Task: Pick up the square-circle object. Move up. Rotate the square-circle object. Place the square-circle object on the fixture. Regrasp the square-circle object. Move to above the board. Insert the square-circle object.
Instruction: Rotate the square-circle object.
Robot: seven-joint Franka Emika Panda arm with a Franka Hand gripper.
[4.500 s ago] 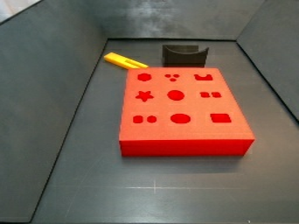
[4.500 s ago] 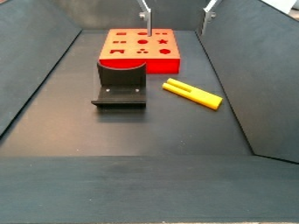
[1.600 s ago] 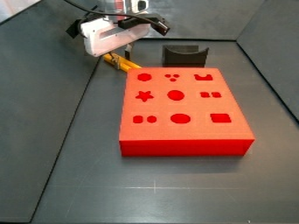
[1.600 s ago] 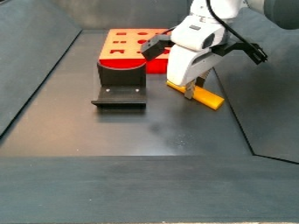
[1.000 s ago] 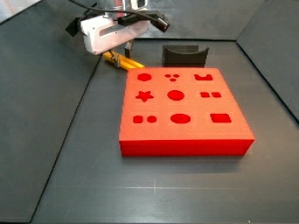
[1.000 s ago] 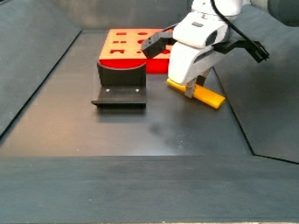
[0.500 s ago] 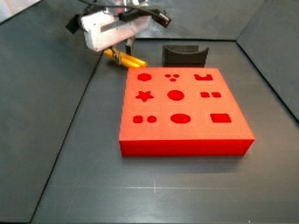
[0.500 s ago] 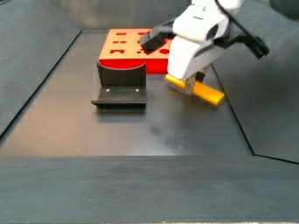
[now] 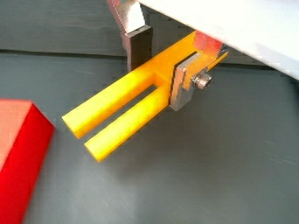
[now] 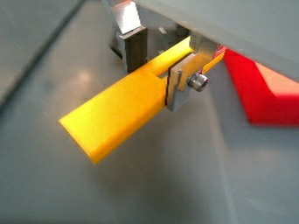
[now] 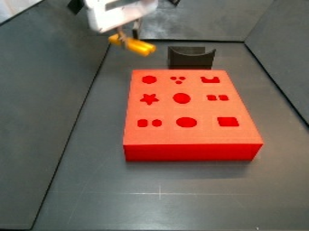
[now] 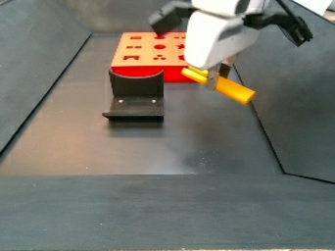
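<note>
The square-circle object (image 9: pixel 126 112) is a slim yellow-orange bar with a groove along it, and it also shows in a wrist view as a plain yellow bar (image 10: pixel 114 115). My gripper (image 9: pixel 160 63) is shut on the middle of it, a silver finger (image 9: pixel 184 80) pressed on its side. In both side views the gripper (image 11: pixel 122 34) (image 12: pixel 205 73) carries the bar (image 11: pixel 132 42) (image 12: pixel 225 88) in the air, tilted, off the floor. The dark fixture (image 11: pixel 190 57) (image 12: pixel 135 96) stands beside the red board (image 11: pixel 187 113) (image 12: pixel 157 55).
Dark grey walls slope up around the floor (image 11: pixel 72 162). A corner of the red board (image 9: pixel 17 162) (image 10: pixel 264 86) shows at the edge of both wrist views. The robot's white hand (image 12: pixel 216 25) hangs off to one side of the board.
The gripper has risen with the square-circle object, lifting it off the floor. The board and fixture have not moved.
</note>
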